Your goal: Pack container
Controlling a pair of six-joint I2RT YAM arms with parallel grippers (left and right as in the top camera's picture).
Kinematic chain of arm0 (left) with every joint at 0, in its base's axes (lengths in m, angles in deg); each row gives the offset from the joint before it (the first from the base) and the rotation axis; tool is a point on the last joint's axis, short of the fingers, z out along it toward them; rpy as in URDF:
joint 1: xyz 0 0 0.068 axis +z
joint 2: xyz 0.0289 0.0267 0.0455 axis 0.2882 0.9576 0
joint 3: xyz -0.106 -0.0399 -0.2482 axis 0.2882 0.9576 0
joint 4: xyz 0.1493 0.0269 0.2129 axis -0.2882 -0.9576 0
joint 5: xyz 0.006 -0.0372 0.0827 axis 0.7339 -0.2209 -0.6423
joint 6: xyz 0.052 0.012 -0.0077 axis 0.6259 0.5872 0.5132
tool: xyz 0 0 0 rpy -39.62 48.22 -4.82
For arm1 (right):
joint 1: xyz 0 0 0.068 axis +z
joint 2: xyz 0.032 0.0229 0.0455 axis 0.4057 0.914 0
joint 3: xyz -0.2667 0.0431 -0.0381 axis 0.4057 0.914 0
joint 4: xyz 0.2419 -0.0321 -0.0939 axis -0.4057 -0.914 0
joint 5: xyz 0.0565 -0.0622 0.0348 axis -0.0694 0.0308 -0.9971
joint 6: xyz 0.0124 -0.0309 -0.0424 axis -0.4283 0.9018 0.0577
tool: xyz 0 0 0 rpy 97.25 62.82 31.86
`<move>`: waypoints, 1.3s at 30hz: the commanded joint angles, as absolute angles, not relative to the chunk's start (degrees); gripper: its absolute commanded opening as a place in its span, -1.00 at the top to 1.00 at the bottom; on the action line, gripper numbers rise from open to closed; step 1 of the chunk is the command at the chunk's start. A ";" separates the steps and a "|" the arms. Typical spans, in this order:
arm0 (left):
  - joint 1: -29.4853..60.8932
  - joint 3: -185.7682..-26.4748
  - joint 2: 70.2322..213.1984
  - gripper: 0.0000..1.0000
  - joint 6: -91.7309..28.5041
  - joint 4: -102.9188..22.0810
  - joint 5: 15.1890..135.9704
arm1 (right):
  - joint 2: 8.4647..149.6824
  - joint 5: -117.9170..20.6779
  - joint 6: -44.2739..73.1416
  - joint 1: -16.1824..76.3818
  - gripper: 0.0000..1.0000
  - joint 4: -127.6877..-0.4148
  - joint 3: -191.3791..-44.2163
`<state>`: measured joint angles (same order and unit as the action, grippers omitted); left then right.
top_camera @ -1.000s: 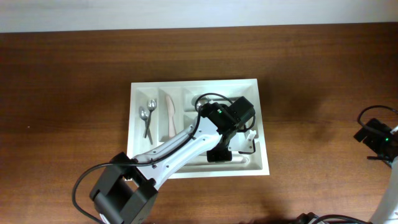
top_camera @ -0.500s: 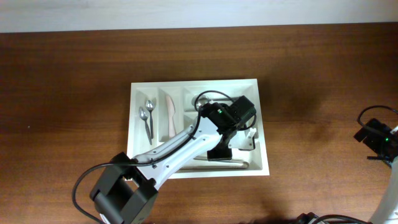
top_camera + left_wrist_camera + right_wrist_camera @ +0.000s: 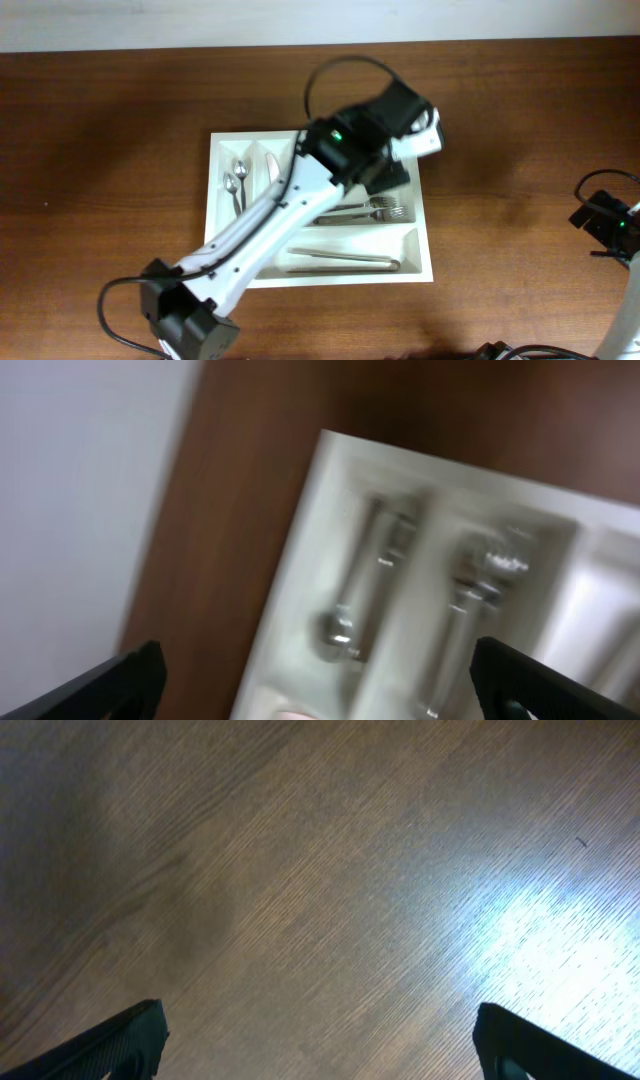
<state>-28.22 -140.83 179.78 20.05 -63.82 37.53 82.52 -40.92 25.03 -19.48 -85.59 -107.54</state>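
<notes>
White cutlery tray (image 3: 214, 210) looks packed, my left gripper (image 3: 320, 685) and right gripper (image 3: 320, 1045) both gape empty, so I'd park clear.

The left wrist view is blurred: the container (image 3: 300, 540) is smeared, and the cutlery pieces (image 3: 355, 590) in it cannot be told spoon from fork. The left end effector (image 3: 325, 678) shows only as fingertips cut off at the lower corners. From overhead, the left arm (image 3: 290, 205) hides the container's middle compartments and upper right corner. The right arm (image 3: 610, 225) is cut off by the frame's right edge.
</notes>
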 commanded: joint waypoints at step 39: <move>24.11 -145.22 123.15 -0.99 -2.23 -97.52 45.50 | 82.67 -41.24 24.49 -19.75 -0.98 -85.42 -107.56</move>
<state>23.69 -145.29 127.10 -0.17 -96.60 47.10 82.52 -40.92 25.06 -19.48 -85.59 -107.54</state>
